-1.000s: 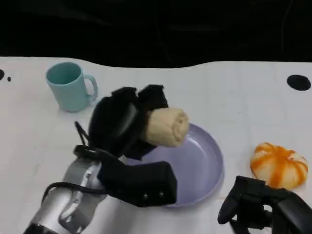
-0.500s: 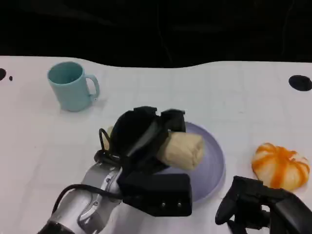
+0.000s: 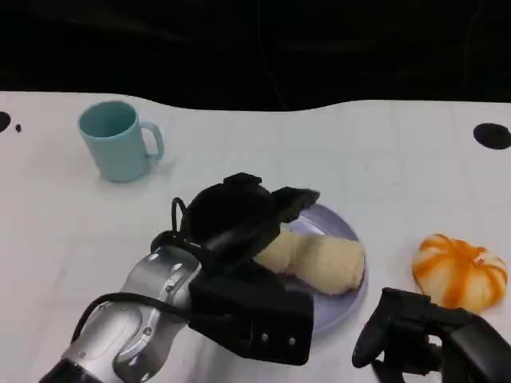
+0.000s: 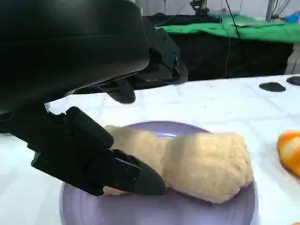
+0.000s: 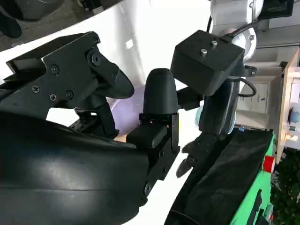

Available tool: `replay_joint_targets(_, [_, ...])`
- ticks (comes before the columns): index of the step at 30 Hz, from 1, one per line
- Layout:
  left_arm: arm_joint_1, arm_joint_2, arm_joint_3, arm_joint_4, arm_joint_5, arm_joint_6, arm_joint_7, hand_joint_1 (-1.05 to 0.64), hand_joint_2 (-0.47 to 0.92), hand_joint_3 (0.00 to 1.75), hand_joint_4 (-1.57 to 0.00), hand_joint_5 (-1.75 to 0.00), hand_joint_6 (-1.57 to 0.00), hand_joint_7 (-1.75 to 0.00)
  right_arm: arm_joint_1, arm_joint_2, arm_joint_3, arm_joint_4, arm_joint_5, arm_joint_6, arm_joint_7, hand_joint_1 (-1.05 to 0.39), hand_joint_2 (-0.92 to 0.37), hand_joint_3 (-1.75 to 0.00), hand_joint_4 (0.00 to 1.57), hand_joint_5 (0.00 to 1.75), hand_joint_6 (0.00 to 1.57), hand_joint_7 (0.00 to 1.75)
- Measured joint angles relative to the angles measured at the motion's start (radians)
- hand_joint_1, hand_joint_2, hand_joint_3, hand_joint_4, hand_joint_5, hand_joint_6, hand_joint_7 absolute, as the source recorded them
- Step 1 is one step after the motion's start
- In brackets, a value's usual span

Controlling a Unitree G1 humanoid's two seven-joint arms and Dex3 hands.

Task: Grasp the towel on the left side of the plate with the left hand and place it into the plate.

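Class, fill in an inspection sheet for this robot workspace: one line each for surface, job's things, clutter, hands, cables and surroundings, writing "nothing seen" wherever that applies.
Surface: white table with a black round mark near its far right edge.
Job's things: cream rolled towel lies in the round lavender plate.
Clutter: teal ceramic mug far left, upright; orange-and-white pumpkin-shaped toy right of the plate, apart from it.
Hands: left hand over the plate's left part, fingers against the towel, grip unclear; right hand at the near right, holding nothing.
Cables: black cable looped along the left forearm.
Surroundings: dark backdrop beyond the table; green cloth in the left wrist view.
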Motion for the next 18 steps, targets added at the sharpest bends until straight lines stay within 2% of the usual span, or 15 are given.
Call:
replay_joint_targets(7, [0.009,0.029,0.031,-0.078,-0.026,0.003,-0.043,-0.91,0.92,0.30,-0.03,-0.51,-0.16,0.00,0.000,0.000,-0.005,0.000,0.001,0.000,0.000,-0.06,-0.57,-1.09,0.74,1.75,0.65,1.42])
replay_joint_targets(13, [0.031,0.072,0.093,-0.186,-0.087,0.004,-0.107,-0.88,0.92,0.33,-0.07,-0.57,-0.21,-0.03,-0.003,0.000,-0.006,0.001,0.000,0.000,0.000,-0.06,-0.58,-1.08,0.73,1.75,0.65,1.42])
replay_joint_targets(18, [0.075,0.110,0.159,-0.294,-0.184,0.036,-0.224,-0.82,0.92,0.37,-0.10,-0.63,-0.26,-0.05,-0.010,-0.001,-0.010,0.003,0.000,0.000,0.001,-0.06,-0.58,-1.08,0.73,1.74,0.65,1.41])
